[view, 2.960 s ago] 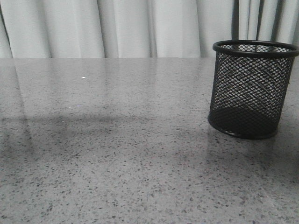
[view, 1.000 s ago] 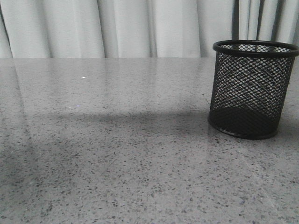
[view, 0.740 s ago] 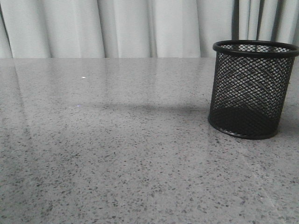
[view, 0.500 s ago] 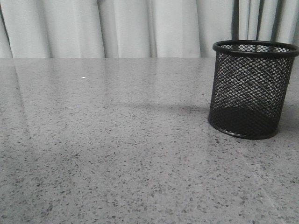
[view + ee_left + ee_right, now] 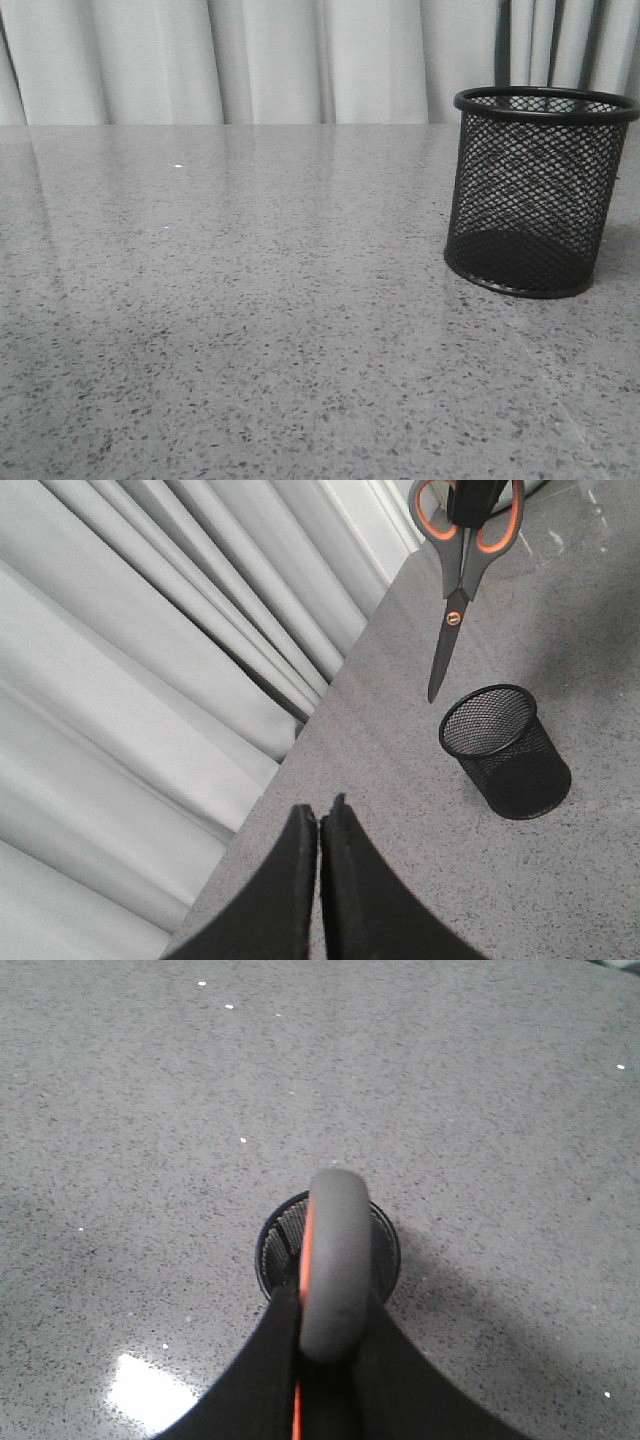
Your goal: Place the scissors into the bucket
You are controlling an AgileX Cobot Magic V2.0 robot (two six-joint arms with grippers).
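- Now the scissors [image 5: 460,570] hang blades-down at the upper right of the left wrist view, the right gripper [image 5: 310,1360] clamped on their handles.
- Below the tips, the bucket [image 5: 505,748] stands upright on the grey table [image 5: 250,330], open and empty.
- Left gripper [image 5: 318,825]: jaws pressed together, holding nothing.
- Carrying step, it seems; next comes centring the points over the rim, lowering, then letting go.

Front view: bucket [image 5: 540,190] right edge cropped; scissors and both arms out of frame. Left wrist view: scissors [image 5: 462,555] handle tops cut off, grip partly hidden. Right wrist view: handle loop blurred, blades hidden, covering much of the bucket's mouth.
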